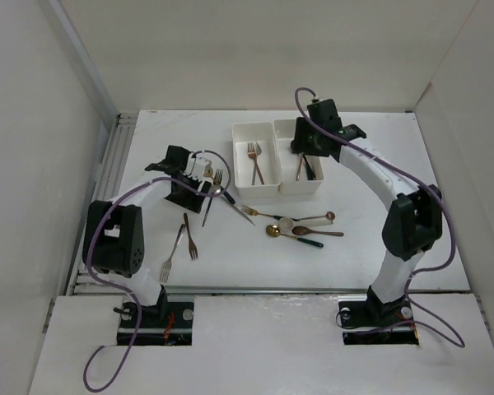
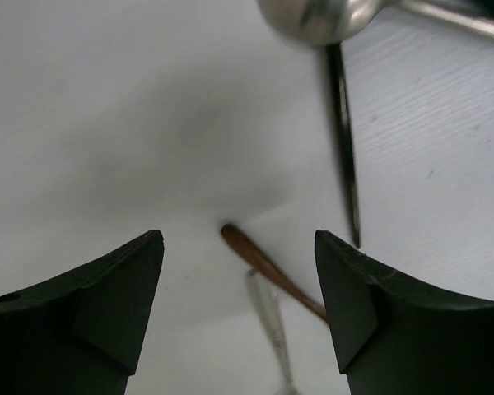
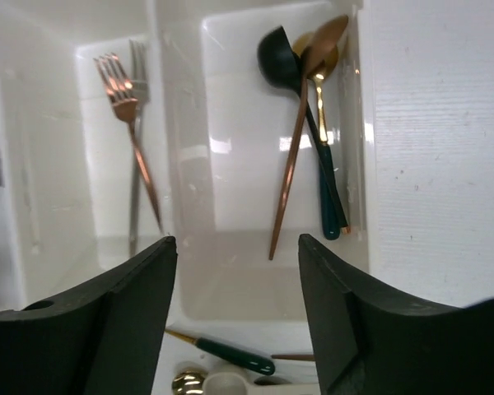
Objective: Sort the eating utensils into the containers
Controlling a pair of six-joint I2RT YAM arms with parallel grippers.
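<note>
Two joined white bins stand at the back middle. The left bin (image 1: 241, 160) holds a copper fork (image 3: 130, 136) and a silver fork (image 3: 136, 197). The right bin (image 1: 286, 156) holds copper (image 3: 296, 140), black (image 3: 278, 62) and green-handled gold (image 3: 325, 156) spoons. My right gripper (image 1: 303, 152) hangs open and empty over the right bin's near end (image 3: 235, 243). My left gripper (image 1: 206, 179) is open and empty (image 2: 239, 239) low over the table, above a copper handle (image 2: 267, 270) and a silver handle (image 2: 270, 325). A black handle (image 2: 344, 148) and a silver spoon bowl (image 2: 317, 16) lie beyond.
Loose utensils lie on the table: a silver fork (image 1: 173, 253) and a copper fork (image 1: 189, 237) at front left, a black-handled fork (image 1: 211, 196), and several spoons (image 1: 300, 226) in front of the bins. White walls enclose the table.
</note>
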